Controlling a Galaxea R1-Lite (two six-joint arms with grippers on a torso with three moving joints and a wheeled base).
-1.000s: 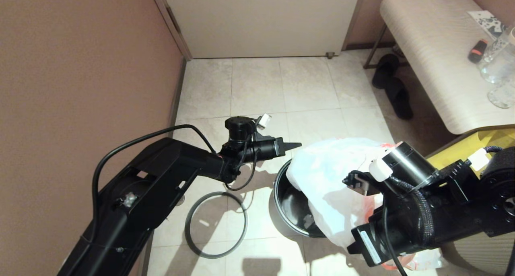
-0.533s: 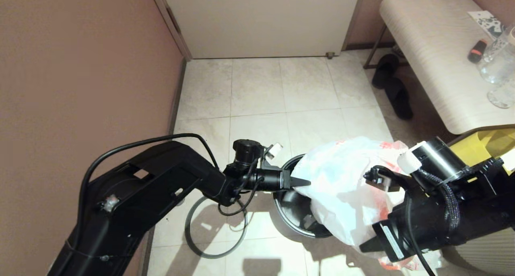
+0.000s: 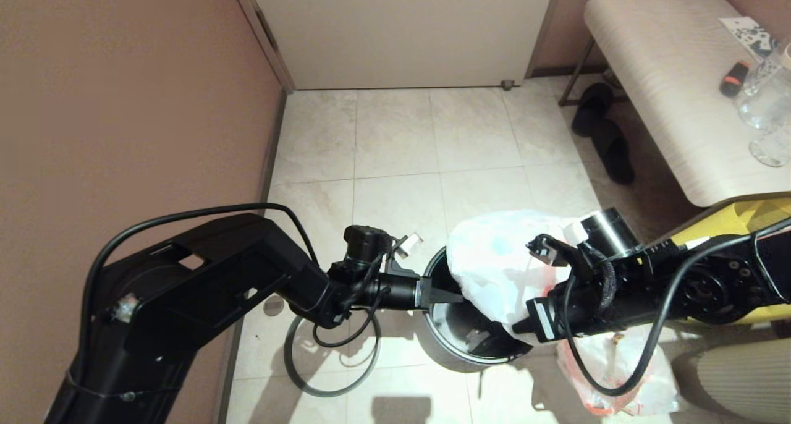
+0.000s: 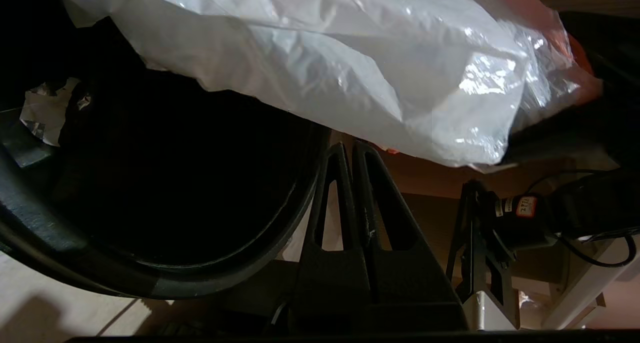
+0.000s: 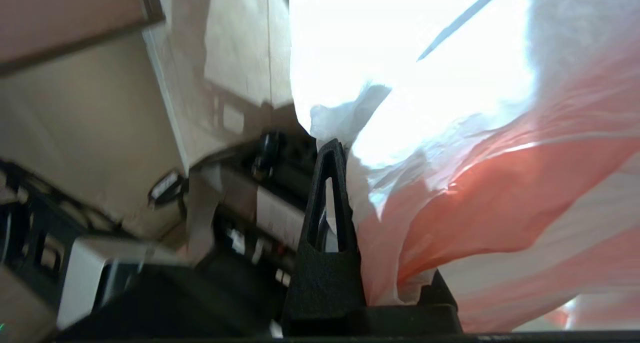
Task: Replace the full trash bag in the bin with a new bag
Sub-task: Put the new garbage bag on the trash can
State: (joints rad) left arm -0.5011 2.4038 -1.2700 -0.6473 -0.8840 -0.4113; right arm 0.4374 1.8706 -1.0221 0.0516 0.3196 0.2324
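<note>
The black bin (image 3: 456,340) stands on the tiled floor, its dark inside (image 4: 150,183) seen close up in the left wrist view. My right gripper (image 3: 520,326) (image 5: 350,183) is shut on the new bag (image 3: 494,269), thin white plastic with a pink hem (image 5: 500,193), which hangs over the bin's right side. One right finger is hidden behind the plastic. My left gripper (image 3: 454,298) (image 4: 350,150) is shut and empty, with its tips at the bin's left rim just under the new bag (image 4: 350,68). The full trash bag (image 3: 618,368) lies on the floor right of the bin.
The grey hoop rim (image 3: 296,374) lies on the floor left of the bin, under my left arm. A brown wall runs along the left, with a door at the back. A bench (image 3: 667,72) with glasses, dark slippers (image 3: 609,139) and a yellow tote (image 3: 741,220) stand at the right.
My left gripper has swung toward me to the bin's rim under the new bag. My right arm has turned and lowered with the bag, uncovering the full trash bag.
</note>
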